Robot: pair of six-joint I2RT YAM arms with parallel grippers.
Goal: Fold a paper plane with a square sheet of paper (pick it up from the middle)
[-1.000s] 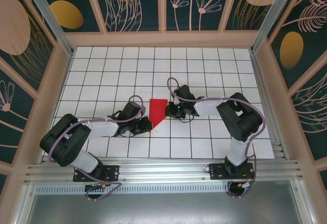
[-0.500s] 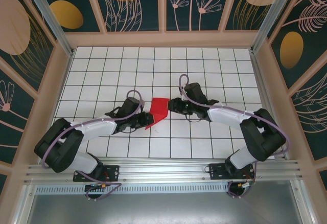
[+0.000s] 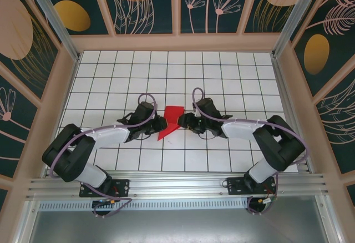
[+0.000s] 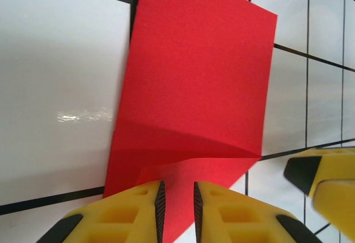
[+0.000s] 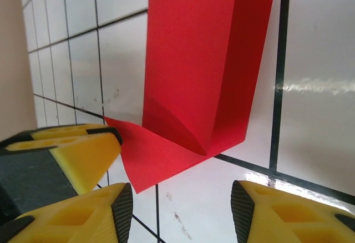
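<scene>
Right gripper [image 5: 181, 196] has drawn up beside the part-folded red paper [image 3: 171, 118], jaws wide; left gripper [image 4: 177, 190] is closing on its near flap, so creasing looks underway.

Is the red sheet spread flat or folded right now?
Folded. The square sheet of paper is a doubled strip with a diagonal crease and a flap sticking out at one end.

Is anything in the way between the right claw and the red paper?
Nothing visible. The right gripper is open, with the red paper straight ahead of its fingers and only bare table between. The left gripper is closing on the paper from the side, out of the path.
</scene>
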